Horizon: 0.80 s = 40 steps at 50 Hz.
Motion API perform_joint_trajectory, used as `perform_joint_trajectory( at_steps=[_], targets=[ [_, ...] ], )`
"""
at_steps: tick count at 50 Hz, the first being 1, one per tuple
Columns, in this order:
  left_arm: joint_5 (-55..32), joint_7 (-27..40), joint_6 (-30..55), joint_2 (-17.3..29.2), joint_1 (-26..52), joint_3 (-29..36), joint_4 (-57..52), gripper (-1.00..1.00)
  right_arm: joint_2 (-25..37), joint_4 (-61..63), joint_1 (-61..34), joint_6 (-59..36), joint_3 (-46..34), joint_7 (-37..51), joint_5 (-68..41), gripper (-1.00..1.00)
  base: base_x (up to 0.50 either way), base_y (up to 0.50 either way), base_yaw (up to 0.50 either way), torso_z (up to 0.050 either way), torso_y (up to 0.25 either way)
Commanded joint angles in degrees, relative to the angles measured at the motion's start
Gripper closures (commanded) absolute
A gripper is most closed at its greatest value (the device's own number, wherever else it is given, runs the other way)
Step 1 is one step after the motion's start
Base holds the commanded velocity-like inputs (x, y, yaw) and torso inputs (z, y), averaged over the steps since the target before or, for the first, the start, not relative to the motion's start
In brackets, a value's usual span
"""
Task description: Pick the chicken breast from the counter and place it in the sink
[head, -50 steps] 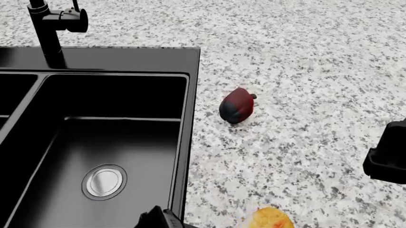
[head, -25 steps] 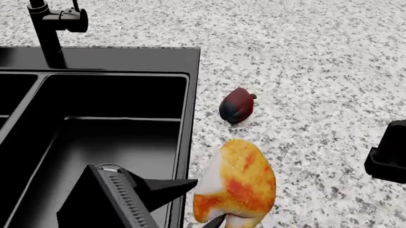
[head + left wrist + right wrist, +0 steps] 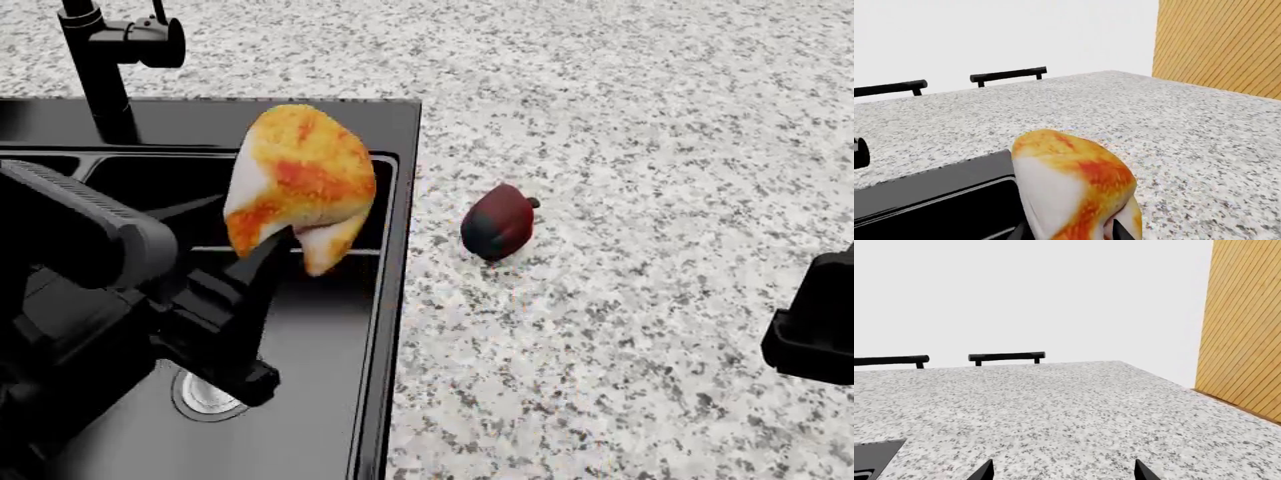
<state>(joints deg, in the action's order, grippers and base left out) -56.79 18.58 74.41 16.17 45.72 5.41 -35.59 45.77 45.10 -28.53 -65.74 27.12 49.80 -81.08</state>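
Chicken breast (image 3: 300, 178) held aloft in left end effector (image 3: 274, 240), fingers clamped on its lower end; orange skin up, pale side toward the arm. It hangs over the right basin of the sink (image 3: 387, 300), near the basin's back right corner, clear of the walls. Left wrist view: the breast (image 3: 1071, 182) fills the foreground, sink rim behind it, open granite beyond.

Basin floor below is bare except the silver drain (image 3: 207, 392), partly hidden by the arm. Faucet (image 3: 100, 60) stands on the back ledge, apart from the breast.

Desk (image 3: 641, 120): dark red fruit (image 3: 499, 222) lies just right of the sink's right edge, not touching it. Broad bare granite around it.

Right end effector (image 3: 1062, 471) at the far right over the desk, fingertips spread wide, nothing between them.
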Motion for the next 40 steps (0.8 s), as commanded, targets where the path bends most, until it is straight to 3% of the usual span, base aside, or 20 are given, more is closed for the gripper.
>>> perform_joint_trajectory(
  at_steps=[1, 9, 19, 28, 37, 40],
  targets=[
    [6.01, -0.86, -5.32, 2.39, 1.34, -1.11, 11.29, 1.00, -0.10, -0.10, 0.71, 0.59, 0.13, -0.70, 0.75, -1.00, 0.00, 0.00, 0.00, 0.000, 0.000],
    [9.75, -4.64, -7.23, 4.02, 3.97, 2.36, 21.95, 1.00, -0.21, -0.24, 1.32, 0.92, -0.01, -1.29, 1.59, -1.00, 0.00, 0.00, 0.00, 0.000, 0.000],
    [17.59, -10.02, -11.46, 4.53, 7.42, 12.32, 36.69, 1.00, -0.34, -0.21, 1.89, 1.21, 0.02, -1.14, 1.58, -1.00, 0.00, 0.00, 0.00, 0.000, 0.000],
    [23.94, -17.27, -19.12, 1.66, 11.50, 19.71, 57.21, 1.00, -0.17, -0.32, 1.92, 1.35, -0.12, -0.86, 1.35, -1.00, 0.00, 0.00, 0.00, 0.000, 0.001],
    [30.06, -22.82, -29.95, -4.61, 16.75, 24.48, 83.86, 1.00, -0.39, -0.44, 3.18, 1.94, 0.07, -2.18, 2.84, -1.00, 0.00, 0.00, 0.00, 0.000, 0.000],
    [31.10, -23.82, -30.79, -5.27, 16.29, 26.11, 85.50, 1.00, -0.45, -0.52, 3.38, 2.08, 0.02, -2.28, 3.20, -1.00, 0.00, 0.00, 0.00, 0.000, 0.000]
  ],
)
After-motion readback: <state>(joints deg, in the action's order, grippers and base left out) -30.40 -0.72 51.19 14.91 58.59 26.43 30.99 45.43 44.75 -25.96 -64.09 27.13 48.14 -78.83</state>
